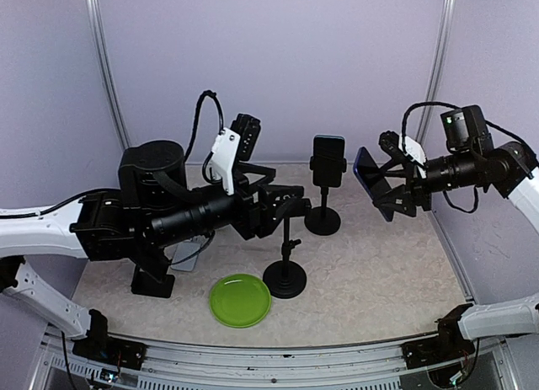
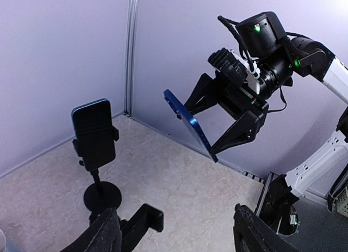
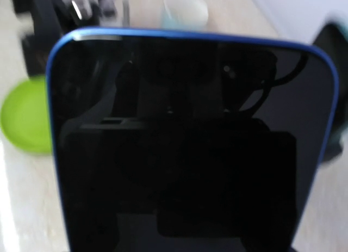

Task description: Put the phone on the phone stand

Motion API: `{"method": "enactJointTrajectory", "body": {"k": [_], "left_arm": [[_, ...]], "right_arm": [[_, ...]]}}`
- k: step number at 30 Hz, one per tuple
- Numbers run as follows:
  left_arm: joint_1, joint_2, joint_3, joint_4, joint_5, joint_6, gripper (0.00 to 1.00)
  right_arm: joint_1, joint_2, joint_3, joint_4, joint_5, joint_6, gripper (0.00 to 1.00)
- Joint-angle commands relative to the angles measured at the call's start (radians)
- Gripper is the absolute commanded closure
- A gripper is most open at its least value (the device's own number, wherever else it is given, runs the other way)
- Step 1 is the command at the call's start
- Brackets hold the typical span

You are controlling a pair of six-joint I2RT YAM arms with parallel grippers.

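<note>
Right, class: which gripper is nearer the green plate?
Left. The left gripper hangs just behind and above the plate; the right gripper, holding the phone, is far off to the plate's right.

Left arm (image 1: 194,213), right arm (image 1: 472,167) aloft, facing.

I count two phones: one phone (image 1: 328,157) in a stand and one blue phone (image 2: 190,124) in the right gripper (image 1: 379,186). There are two stands, both black with a round base: the far stand (image 1: 322,219), which carries the first phone, and the near stand (image 1: 285,278). There is one plate (image 1: 241,300), green and round. There are two arms, the left arm (image 1: 168,217) and the right arm (image 1: 484,167), and two grippers, so also one left gripper (image 2: 187,230). One flat grey thing (image 1: 187,257) lies under the left arm; what it is I cannot tell.
</note>
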Motion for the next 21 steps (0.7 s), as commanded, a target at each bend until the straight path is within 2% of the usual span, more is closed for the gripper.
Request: {"method": "enactJointTrajectory", "body": {"k": [1, 5, 9, 16, 21], "left_arm": [[-0.037, 0.118, 0.076, 0.187, -0.107, -0.008, 0.31], [-0.028, 0.230, 0.176, 0.259, -0.143, -0.024, 0.31], [0.017, 0.326, 0.272, 0.330, -0.066, -0.060, 0.34], [0.115, 0.507, 0.493, 0.312, 0.144, -0.161, 0.37], [0.130, 0.590, 0.589, 0.293, 0.201, -0.178, 0.40]], "right_arm": [[-0.005, -0.008, 0.052, 0.156, -0.120, 0.055, 0.47], [-0.004, 0.017, 0.089, 0.251, -0.029, 0.114, 0.49], [-0.001, 0.042, 0.105, 0.255, 0.024, 0.086, 0.48], [0.006, 0.026, 0.086, 0.264, 0.053, 0.076, 0.47], [0.006, 0.003, 0.065, 0.276, 0.078, 0.067, 0.47]]}}
